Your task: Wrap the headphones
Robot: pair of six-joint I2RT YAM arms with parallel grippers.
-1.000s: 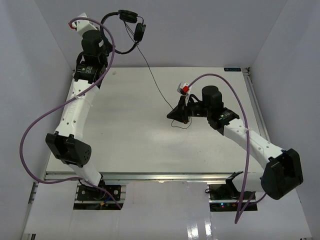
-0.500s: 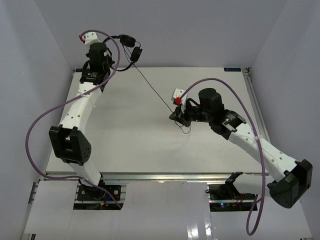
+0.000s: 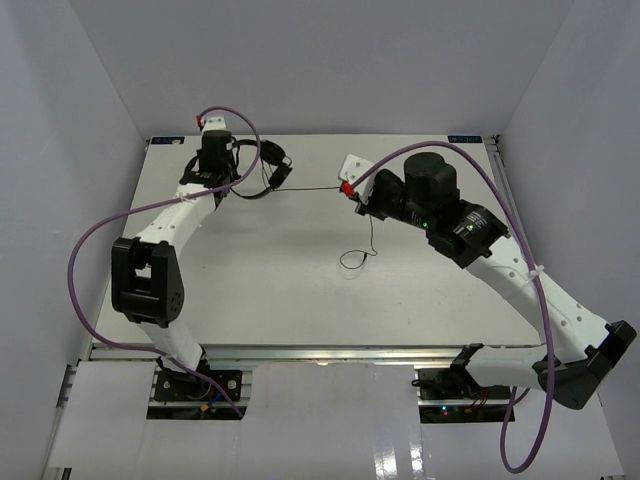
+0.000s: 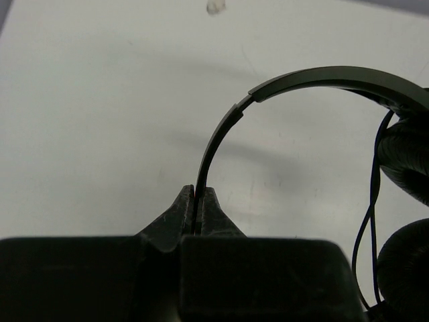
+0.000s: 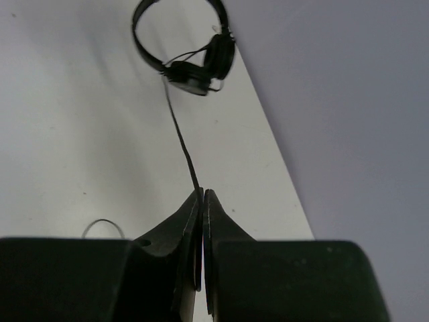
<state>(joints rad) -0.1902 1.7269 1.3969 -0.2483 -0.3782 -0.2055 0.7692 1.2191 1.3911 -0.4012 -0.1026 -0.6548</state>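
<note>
Near the table's (image 3: 250,290) far edge, left jaws clamp the black headphones' (image 3: 278,172) thin headband (image 4: 221,134), right jaws the taut cord (image 3: 315,190).

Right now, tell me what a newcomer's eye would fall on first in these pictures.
A thin black cord runs in a straight line over the far half of the table, strung between the two arms. At its left end the left fingers are clamped on the headband of the black headphones. At its right end the right fingers pinch the cord, and its loose tail curls into a small loop mid-table.
</note>
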